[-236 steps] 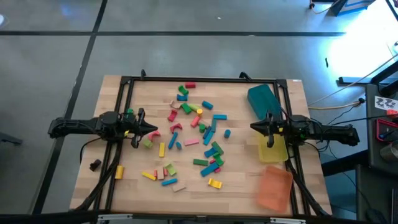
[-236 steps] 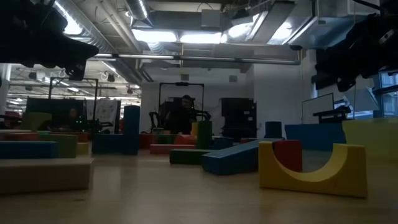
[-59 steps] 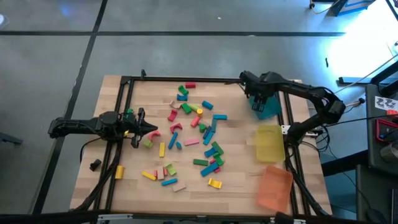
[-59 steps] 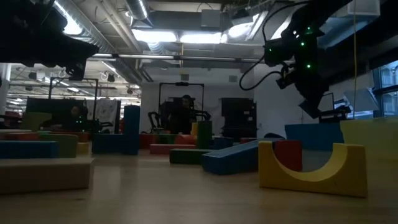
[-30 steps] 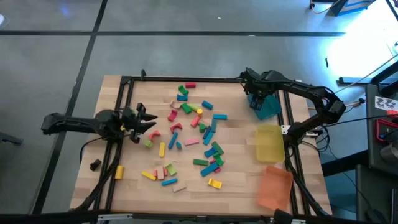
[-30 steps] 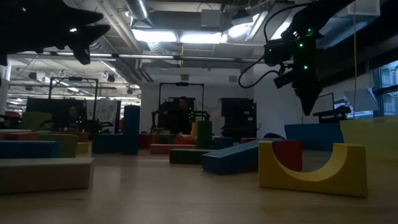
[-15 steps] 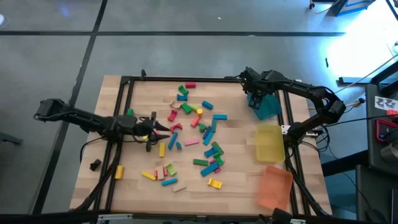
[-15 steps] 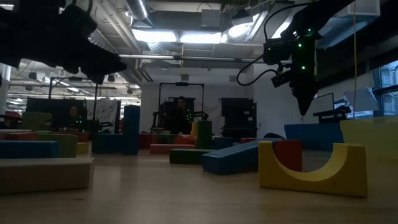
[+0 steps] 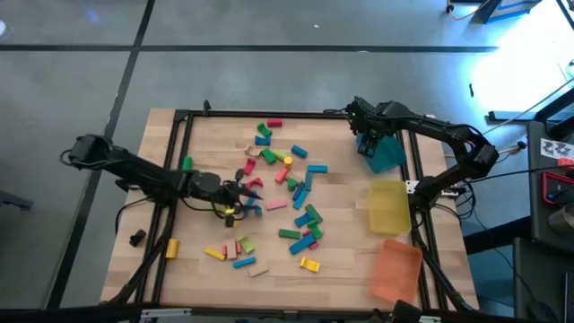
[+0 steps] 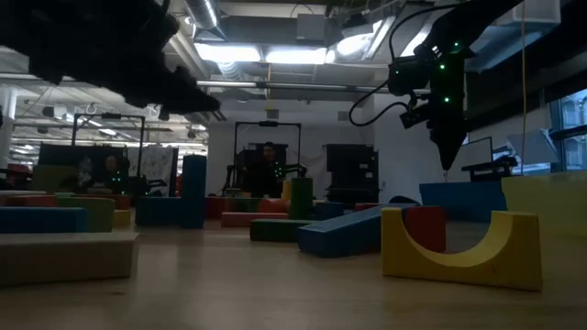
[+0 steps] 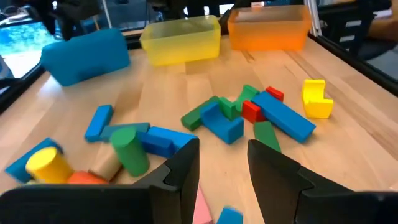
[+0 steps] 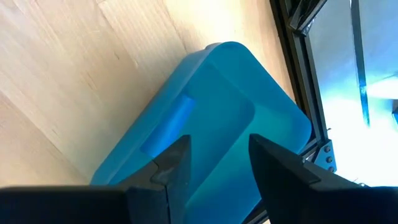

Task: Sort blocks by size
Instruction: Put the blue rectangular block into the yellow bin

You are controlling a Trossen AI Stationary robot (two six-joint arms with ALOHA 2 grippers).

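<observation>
Many small coloured blocks [image 9: 278, 193] lie scattered on the middle of the wooden table. My left gripper [image 9: 246, 194] hangs open above the left part of the scatter, near a red arch block [image 9: 254, 184] and a yellow bar [image 9: 230, 213]. In the left wrist view its fingers [image 11: 222, 165] point across the table at green, blue and red blocks [image 11: 239, 115], with nothing between them. My right gripper [image 12: 217, 149] stands open above the teal tray [image 12: 211, 143] at the table's far right. A blue bar [image 12: 168, 124] lies inside that tray.
A yellow tray [image 9: 392, 206] and an orange tray [image 9: 396, 269] stand in a row nearer than the teal tray [image 9: 384, 148] along the right side. A small dark lump [image 9: 136, 238] lies by the left edge. A black frame [image 9: 269, 115] borders the table.
My left gripper has swung from the table's left side toward the right, sinking a little and rolling, and now hangs over the left part of the scattered blocks. A small blue block has gone from the right of the scatter into the teal tray; the other blocks and the trays have stayed where they were.
</observation>
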